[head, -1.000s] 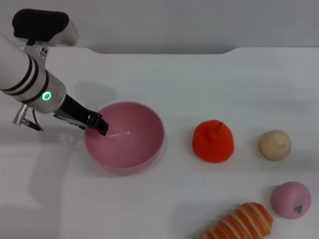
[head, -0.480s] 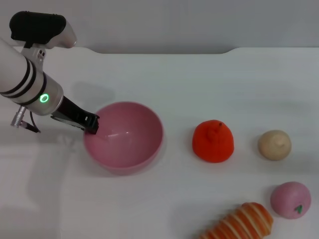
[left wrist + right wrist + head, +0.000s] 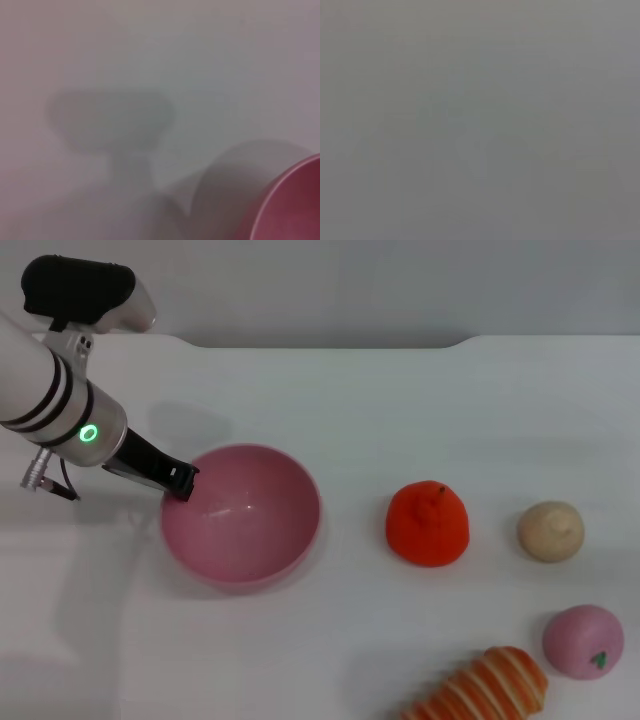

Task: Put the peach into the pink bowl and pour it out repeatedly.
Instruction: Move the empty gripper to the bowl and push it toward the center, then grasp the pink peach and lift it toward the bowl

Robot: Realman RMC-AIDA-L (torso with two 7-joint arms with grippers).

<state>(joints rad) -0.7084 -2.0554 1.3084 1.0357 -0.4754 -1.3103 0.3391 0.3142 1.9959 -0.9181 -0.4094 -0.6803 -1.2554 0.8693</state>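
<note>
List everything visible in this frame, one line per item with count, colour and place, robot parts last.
pink bowl: one, glossy pink, upright and empty, left of centre on the table.
orange-red fruit: one, orange-red, right of the bowl.
beige ball: one, beige, right of the orange-red fruit.
peach: one, pale pink with a green mark, front right, outside the bowl.
striped bread: one, orange and cream, front edge, left of the peach.
table: one, white.
left end effector: one, black, at the bowl's left rim.
right end effector: not in view.

A lab-like test bench: bare white table [image 3: 400, 400] with toy foods [image 3: 428, 524].
</note>
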